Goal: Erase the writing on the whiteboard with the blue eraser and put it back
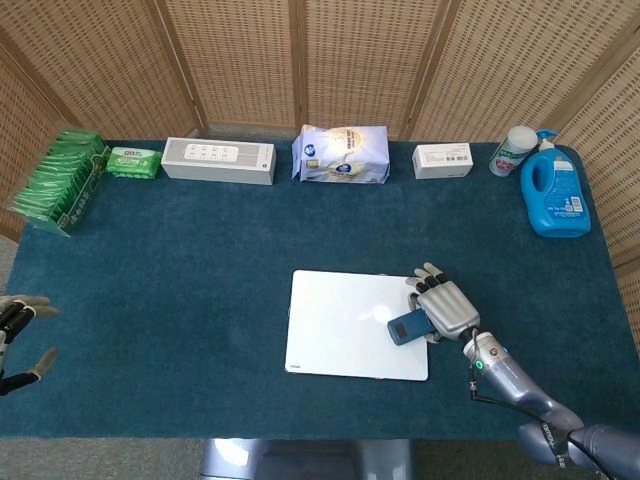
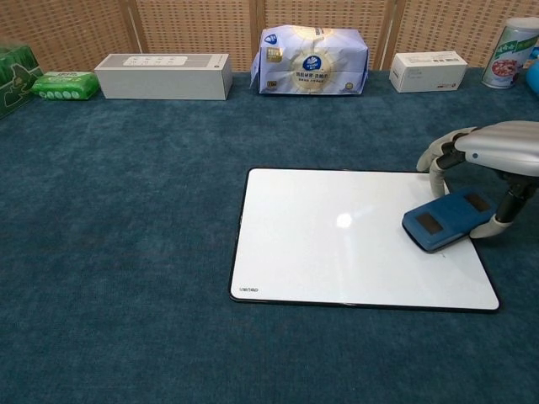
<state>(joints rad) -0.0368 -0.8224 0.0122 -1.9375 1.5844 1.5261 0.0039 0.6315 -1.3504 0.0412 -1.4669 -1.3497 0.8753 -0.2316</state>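
- Blue eraser (image 2: 447, 220): laid flat on the right part of the whiteboard (image 2: 337, 244), near its right edge. In the chest view its long axis is seen to run slantwise, the far end angled toward the right and back, the near end toward the board's middle.
- Right hand (image 2: 493, 156): the eraser is gripped by it from above, fingers (image 2: 434, 156) curled down past the far side.
- Left hand (image 1: 18, 335): seen at the table's left edge, fingers apart, nothing held.
- Whiteboard surface: no writing can be made out on it.
- Back row, well apart from the board: green packets (image 1: 60, 180), wipes pack (image 1: 133, 162), long white power-strip box, tissue bag (image 1: 341, 154), small white box (image 1: 443, 160), canister (image 1: 512, 150), blue bottle (image 1: 554, 190).
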